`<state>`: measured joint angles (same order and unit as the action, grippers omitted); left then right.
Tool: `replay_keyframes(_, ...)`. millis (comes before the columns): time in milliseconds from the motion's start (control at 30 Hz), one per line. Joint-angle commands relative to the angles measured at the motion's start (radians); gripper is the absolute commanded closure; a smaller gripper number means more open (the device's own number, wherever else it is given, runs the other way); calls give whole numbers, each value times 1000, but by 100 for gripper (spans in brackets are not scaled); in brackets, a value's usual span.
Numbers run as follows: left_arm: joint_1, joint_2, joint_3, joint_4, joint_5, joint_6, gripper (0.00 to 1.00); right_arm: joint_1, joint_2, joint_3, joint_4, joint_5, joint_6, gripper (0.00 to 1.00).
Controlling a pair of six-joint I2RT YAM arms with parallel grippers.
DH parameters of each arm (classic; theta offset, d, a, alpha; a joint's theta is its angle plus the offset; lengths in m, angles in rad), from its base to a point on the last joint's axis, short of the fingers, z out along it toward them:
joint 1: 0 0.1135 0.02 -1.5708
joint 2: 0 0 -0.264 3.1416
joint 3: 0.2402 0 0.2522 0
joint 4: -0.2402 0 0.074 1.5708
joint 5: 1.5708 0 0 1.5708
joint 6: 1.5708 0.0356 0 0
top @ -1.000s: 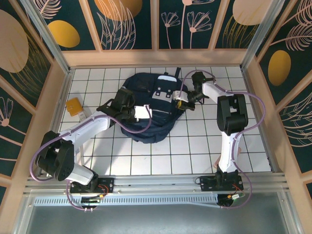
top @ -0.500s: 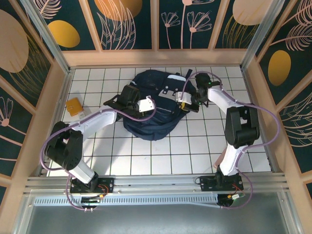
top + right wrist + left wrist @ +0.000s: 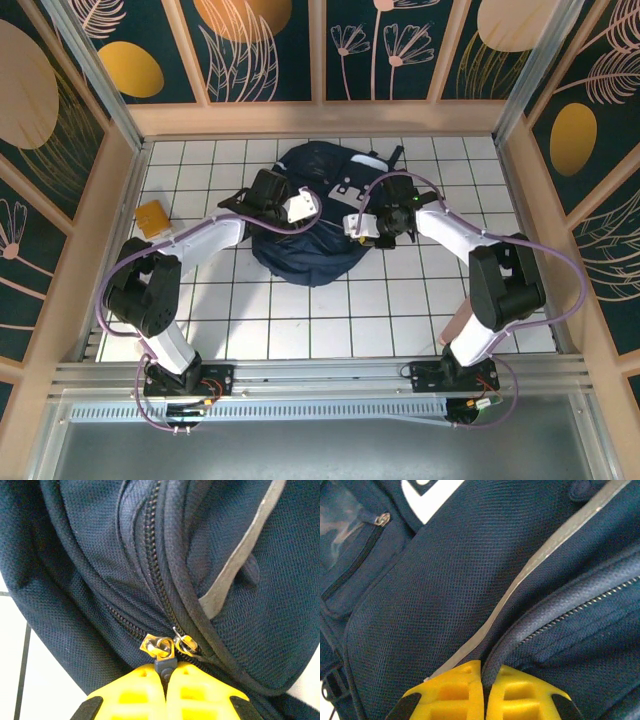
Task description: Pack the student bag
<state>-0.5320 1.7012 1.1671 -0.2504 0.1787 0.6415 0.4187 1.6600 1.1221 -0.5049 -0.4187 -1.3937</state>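
Observation:
The student bag, navy with grey trim, lies bunched on the white tiled floor between both arms. My left gripper is on its left upper part. In the left wrist view the yellow fingers are shut on a piped seam of the student bag, beside a closed zipper line and a grey strip. My right gripper sits on the bag's right side. In the right wrist view the gripper is shut on a dark zipper pull hanging from a brass slider, with a second slider right beside it.
A small orange-yellow packet lies on the tiles at the far left, near the wooden side wall. Wooden walls enclose the tiled floor on three sides. Open tiles stretch in front of the bag toward the arm bases.
Both grippers stayed shut while moving. The left one went down a little, the right one rose and came nearer. The bag shifted toward the back wall and bunched up rounder.

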Motion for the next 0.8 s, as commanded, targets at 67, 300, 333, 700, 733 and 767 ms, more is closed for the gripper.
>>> replay_keyframes(67, -15, -10, 19, 144, 92, -104, 100, 76, -53, 3, 26, -217, 118, 100)
replay_keyframes(300, -14, -11, 7, 113, 57, -45, 100, 18, -179, -100, 110, -311, 89, 100)
replay_keyframes(333, -11, -7, 2, 116, 50, -35, 100, 16, -208, -126, 126, -314, 59, 100)
replay_keyframes(700, 6, 61, 45, 183, 113, -66, 100, 98, -279, -232, 291, -320, 89, 100)
replay_keyframes(733, 6, 55, 33, 200, 131, -42, 100, 64, -293, -233, 333, -344, 178, 100)
replay_keyframes(767, 8, 51, 23, 203, 154, -6, 100, 33, -312, -233, 376, -356, 274, 94)
